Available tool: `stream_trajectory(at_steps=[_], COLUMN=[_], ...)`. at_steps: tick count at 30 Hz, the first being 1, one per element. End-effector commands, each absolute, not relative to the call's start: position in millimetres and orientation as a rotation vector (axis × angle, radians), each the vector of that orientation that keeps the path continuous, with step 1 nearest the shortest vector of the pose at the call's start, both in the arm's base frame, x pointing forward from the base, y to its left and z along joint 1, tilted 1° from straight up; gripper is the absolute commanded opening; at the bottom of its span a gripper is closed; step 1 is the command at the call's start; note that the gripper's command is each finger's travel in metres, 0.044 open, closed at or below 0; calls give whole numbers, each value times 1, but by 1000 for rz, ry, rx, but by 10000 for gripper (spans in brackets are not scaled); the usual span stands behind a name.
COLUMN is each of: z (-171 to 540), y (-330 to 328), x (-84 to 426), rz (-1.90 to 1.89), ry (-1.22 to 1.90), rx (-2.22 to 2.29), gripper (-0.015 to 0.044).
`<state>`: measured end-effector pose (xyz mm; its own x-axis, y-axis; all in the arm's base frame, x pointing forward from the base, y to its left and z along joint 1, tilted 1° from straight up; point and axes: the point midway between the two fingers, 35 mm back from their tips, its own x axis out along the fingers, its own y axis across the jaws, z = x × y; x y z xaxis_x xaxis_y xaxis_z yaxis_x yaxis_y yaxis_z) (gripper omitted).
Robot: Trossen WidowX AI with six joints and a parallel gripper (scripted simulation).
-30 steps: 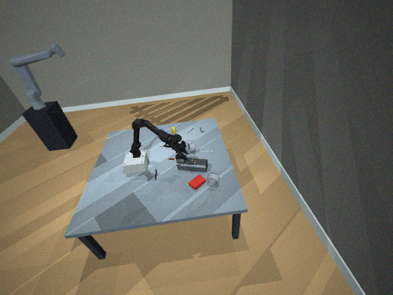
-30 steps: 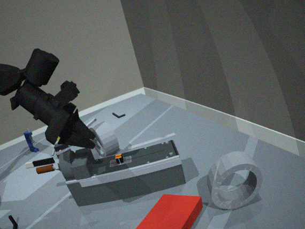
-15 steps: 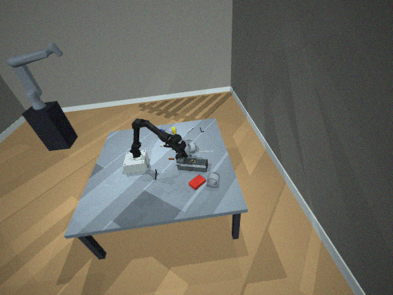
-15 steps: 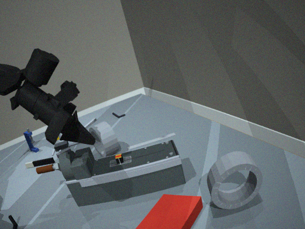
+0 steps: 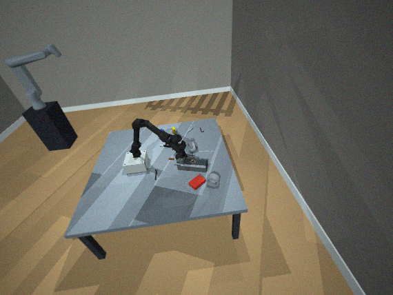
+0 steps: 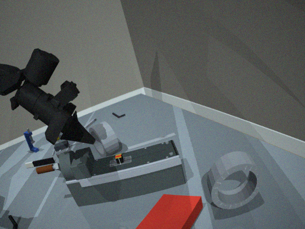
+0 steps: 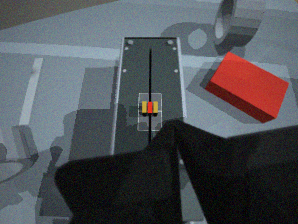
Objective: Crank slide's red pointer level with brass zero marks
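Observation:
The dark grey machine (image 5: 198,167) (image 6: 150,177) (image 7: 135,80) stands on the table. In the wrist view its red pointer (image 7: 150,107) sits between the two brass marks (image 7: 144,107) (image 7: 156,107) and looks level with them, as far as the small picture shows. The crank's orange-brown handle (image 5: 171,158) (image 6: 45,169) sticks out at the machine's near-arm end, out of the wrist view. My gripper (image 6: 93,142) (image 7: 172,126) is shut with nothing between its fingers. Its tips are above the machine's housing end, apart from the handle.
A red block (image 5: 196,182) (image 6: 174,211) (image 7: 250,87) and a grey ring (image 5: 213,180) (image 6: 214,187) lie beside the machine. Another grey round part (image 6: 111,139) stands behind it. A black bar with a white end (image 6: 43,162) lies near the handle, and a blue part (image 6: 29,142) stands farther back.

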<state>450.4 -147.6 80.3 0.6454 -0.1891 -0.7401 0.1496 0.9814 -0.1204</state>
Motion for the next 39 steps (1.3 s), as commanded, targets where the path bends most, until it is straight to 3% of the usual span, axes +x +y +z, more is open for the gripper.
stream_trajectory(at_steps=[1, 6, 23, 24, 39], z=[80, 80, 80, 80, 80], y=[-148, -148, -148, -148, -148], x=[450, 450, 450, 450, 450], rz=[-193, -193, -193, -193, -193], ry=[848, 848, 848, 848, 848], rx=[-50, -50, -50, -50, -50], gripper=[0, 0, 440, 440, 46])
